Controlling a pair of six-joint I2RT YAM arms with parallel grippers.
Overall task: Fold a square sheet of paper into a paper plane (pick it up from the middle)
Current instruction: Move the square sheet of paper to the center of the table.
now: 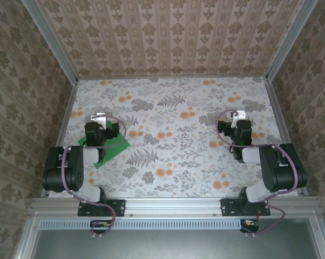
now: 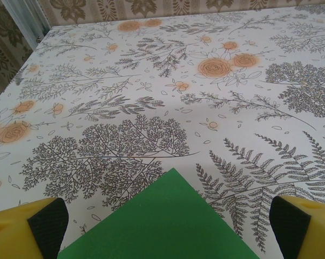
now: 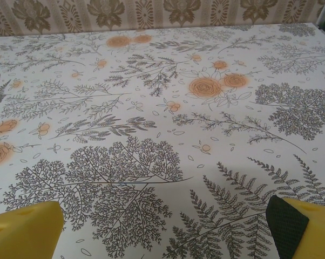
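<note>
Lying flat, uncreased, left of the table (image 1: 173,108): square sheet of paper (image 1: 114,147), beneath left gripper (image 1: 100,121); right gripper (image 1: 238,120) well apart. Left wrist: jaws wide, sheet corner between. Right wrist: jaws wide, nothing held. Pickup and folding not yet begun.

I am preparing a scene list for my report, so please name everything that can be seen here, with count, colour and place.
square sheet of paper: one, bright green, flat on the table at the near left, partly under the left arm.
table: one, white cloth with grey leaves and orange flowers, between the walls.
walls: three, beige patterned wallpaper, at the left, far and right sides.
metal rail: one, silver, along the near edge.
left arm, right arm: two, black and grey, bases on the rail.
left claw: one, yellow with black pads, open, above the paper's far corner.
right claw: one, same colours, open, above bare cloth.
</note>
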